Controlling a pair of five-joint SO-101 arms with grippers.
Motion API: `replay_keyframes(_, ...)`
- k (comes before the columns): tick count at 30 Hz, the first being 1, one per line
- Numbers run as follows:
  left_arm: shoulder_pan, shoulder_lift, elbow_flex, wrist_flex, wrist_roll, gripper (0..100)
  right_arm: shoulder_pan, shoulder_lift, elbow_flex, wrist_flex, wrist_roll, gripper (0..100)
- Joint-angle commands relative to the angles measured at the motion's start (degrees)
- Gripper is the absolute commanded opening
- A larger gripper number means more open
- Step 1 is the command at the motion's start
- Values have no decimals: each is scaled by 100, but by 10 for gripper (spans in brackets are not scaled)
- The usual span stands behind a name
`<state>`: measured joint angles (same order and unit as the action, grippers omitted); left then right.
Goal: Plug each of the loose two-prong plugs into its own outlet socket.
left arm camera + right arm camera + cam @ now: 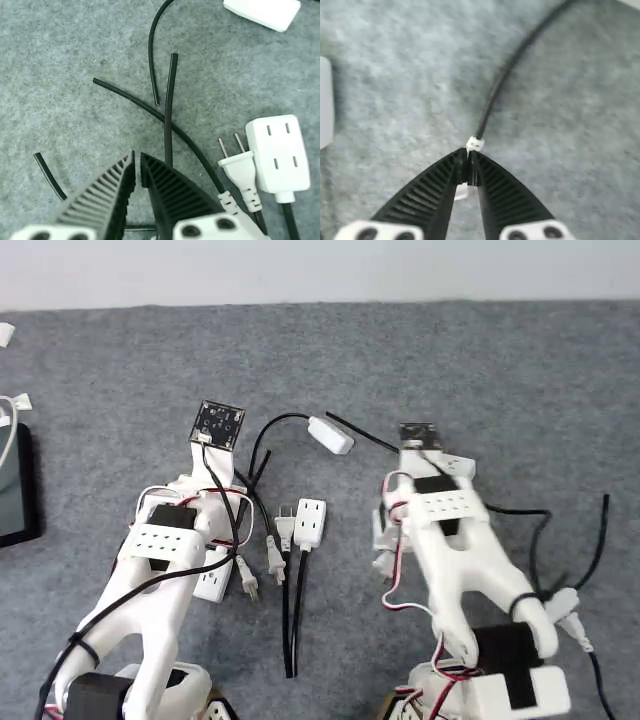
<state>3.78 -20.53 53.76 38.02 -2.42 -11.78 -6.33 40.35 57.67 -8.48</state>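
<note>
A white outlet socket (310, 522) (277, 152) lies on the grey felt between the arms, and a loose white two-prong plug (284, 528) (239, 167) lies beside it, prongs pointing away from me. Farther back is another white socket (330, 435) (262, 11) on a black cord. My left gripper (137, 159) hovers shut and empty over crossed black cords (167, 117), to the left of that plug. My right gripper (469, 155) is shut just above a small white plug end (475, 144), and its black cord (512, 62) runs away from the tips.
A second socket (212, 582) and plug (246, 582) lie beside the left arm. More white plug parts sit by the right arm (383, 540) and at the far right (565, 612). A dark flat device (15, 485) lies at the left edge.
</note>
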Motion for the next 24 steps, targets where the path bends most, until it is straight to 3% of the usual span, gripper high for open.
replay_keyframes(1,53,-202,-75,-132,-44,13,-330,48,0,-101,105,8)
replay_keyframes(11,53,-202,-75,-123,-44,13,-215,-251,-9,-57,325,9)
replay_keyframes(17,53,-202,-75,-123,-44,13,-48,-1437,396,-189,-387,11)
replay_keyframes(24,53,-202,-75,-132,-44,13,-13,-1560,826,-488,-492,146)
